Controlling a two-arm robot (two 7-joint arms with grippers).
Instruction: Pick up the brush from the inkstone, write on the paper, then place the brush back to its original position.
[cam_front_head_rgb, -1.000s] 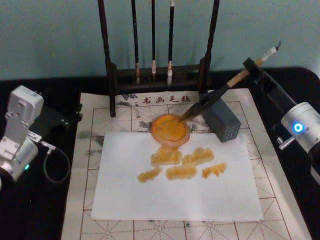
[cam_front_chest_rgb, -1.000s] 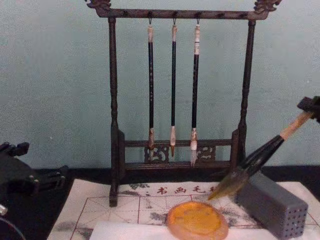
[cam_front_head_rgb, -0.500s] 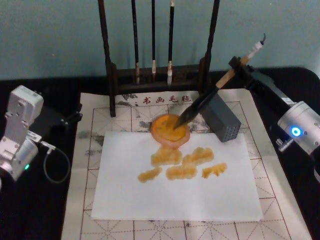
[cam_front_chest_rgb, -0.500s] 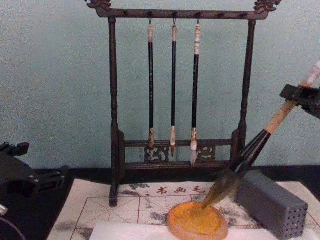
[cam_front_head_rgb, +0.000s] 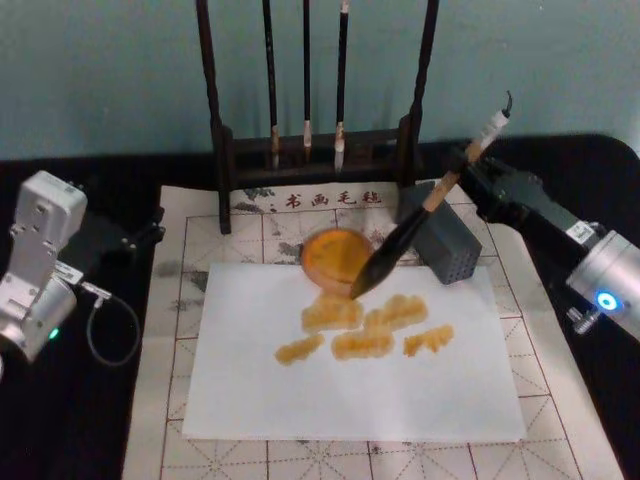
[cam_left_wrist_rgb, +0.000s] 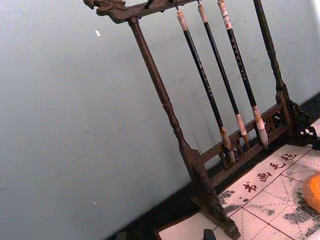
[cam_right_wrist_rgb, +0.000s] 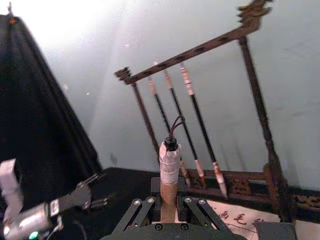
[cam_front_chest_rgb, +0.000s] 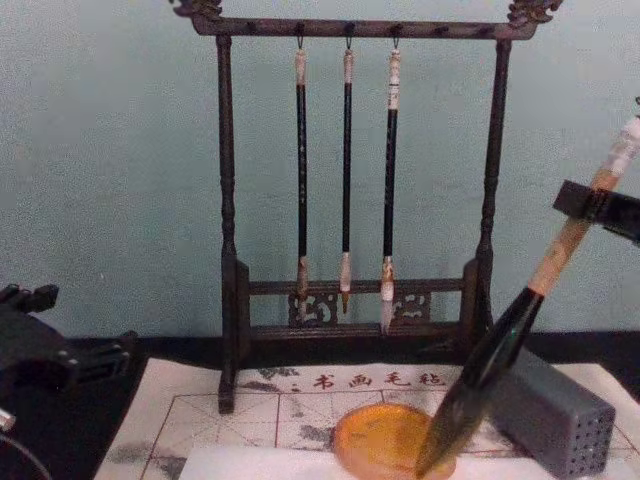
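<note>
**Clerk:** Entry one, the right gripper (cam_front_head_rgb: 465, 172)?

**Keeper:** Upper right of the head view. It is clamped on the tan handle of the brush (cam_front_head_rgb: 407, 230), a little below the white end. The right wrist view shows the handle seated squarely between the fingers.

**Clerk:** Entry two, the brush?

**Keeper:** It slants down toward frame centre. The tuft is at the near rim of the inkstone (cam_front_head_rgb: 325, 255), where the paper (cam_front_head_rgb: 350, 400) starts. I cannot tell whether it is touching or hovering.

**Clerk:** The paper?

**Keeper:** Centre frame, with five orange strokes (cam_front_head_rgb: 362, 325) across its upper half.

**Clerk:** The step, by your reckoning?

**Keeper:** The brush has just been dipped, so probably more writing.
- Lift the tuft clear of the sheet first.
- Carry it out over the paper and lower slowly.
- Release only once the brush rests.
- Mind the grey block (cam_front_head_rgb: 445, 240), right of the dish and close beside the handle.

**Clerk:** The left gripper (cam_front_head_rgb: 140, 235)?

**Keeper:** Parked at the left edge.
</note>
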